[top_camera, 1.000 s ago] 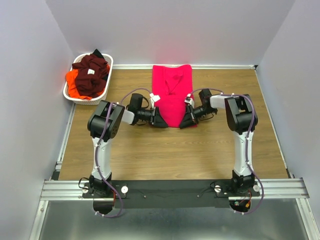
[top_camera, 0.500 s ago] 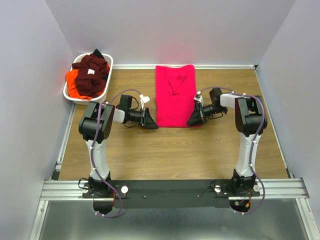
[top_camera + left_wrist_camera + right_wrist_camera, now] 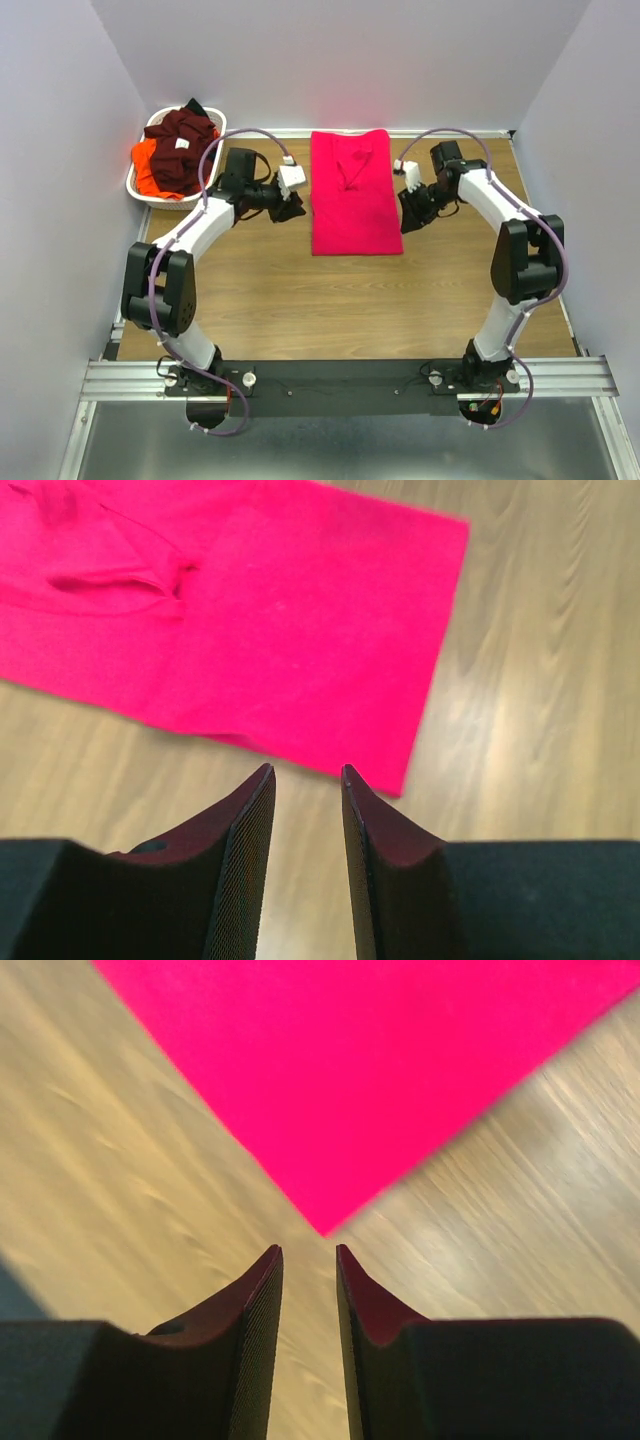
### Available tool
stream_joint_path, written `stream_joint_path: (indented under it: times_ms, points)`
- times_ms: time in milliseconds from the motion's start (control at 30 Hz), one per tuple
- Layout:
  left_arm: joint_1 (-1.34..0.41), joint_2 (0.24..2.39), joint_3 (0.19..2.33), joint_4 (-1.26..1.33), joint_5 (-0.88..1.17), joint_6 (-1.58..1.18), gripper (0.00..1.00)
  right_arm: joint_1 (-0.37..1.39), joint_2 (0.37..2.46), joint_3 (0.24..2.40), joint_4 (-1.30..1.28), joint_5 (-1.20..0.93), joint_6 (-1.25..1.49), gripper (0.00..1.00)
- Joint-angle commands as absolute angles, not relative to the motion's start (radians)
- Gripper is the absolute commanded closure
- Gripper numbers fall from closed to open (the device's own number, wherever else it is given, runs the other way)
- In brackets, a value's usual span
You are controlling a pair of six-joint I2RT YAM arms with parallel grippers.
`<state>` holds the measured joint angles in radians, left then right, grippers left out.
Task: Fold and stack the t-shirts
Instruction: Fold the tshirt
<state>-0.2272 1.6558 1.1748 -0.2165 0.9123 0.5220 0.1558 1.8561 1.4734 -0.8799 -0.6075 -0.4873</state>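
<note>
Top camera: high, behind the arm bases, looking down at the whole worktop [image 3: 300,300] from afar. Wrist cameras: close and low, peering past their own fingers [image 3: 240,860], the left onto the pink t-shirt's [image 3: 300,610] side edge, the right onto one corner. All three views share that shirt.

The left arm [image 3: 190,232] rises from the lower left and leans inward, with the left gripper [image 3: 292,208] at upper centre-left pointing toward the middle. The right arm [image 3: 525,250] mirrors it, and the right gripper [image 3: 408,214] sits at upper centre-right. In both wrist views the fingers [image 3: 240,850] stand a narrow gap apart, gripping nothing.
</note>
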Motion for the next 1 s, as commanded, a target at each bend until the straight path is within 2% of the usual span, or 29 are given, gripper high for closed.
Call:
stream_joint_path:
  times_ms: [0, 100, 233, 567, 967]
  points:
    - [-0.325, 1.626, 1.131, -0.319, 0.706, 0.941, 0.59, 0.199, 1.823, 1.410, -0.818, -0.373, -0.653, 0.66]
    - [-0.409, 1.594, 1.076, -0.295, 0.596, 1.110, 0.59, 0.242, 1.799, 1.349, -0.743, -0.322, -0.704, 0.69]
    - [-0.530, 1.606, 1.009, -0.252, 0.517, 1.167, 0.59, 0.304, 1.784, 1.279, -0.670, -0.288, -0.735, 0.70]
    - [-0.586, 1.700, 0.983, -0.213, 0.448, 1.216, 0.59, 0.385, 1.813, 1.187, -0.575, -0.270, -0.765, 0.67]
    - [-0.609, 1.762, 0.976, -0.222, 0.419, 1.223, 0.56, 0.387, 1.839, 1.140, -0.554, -0.239, -0.788, 0.66]
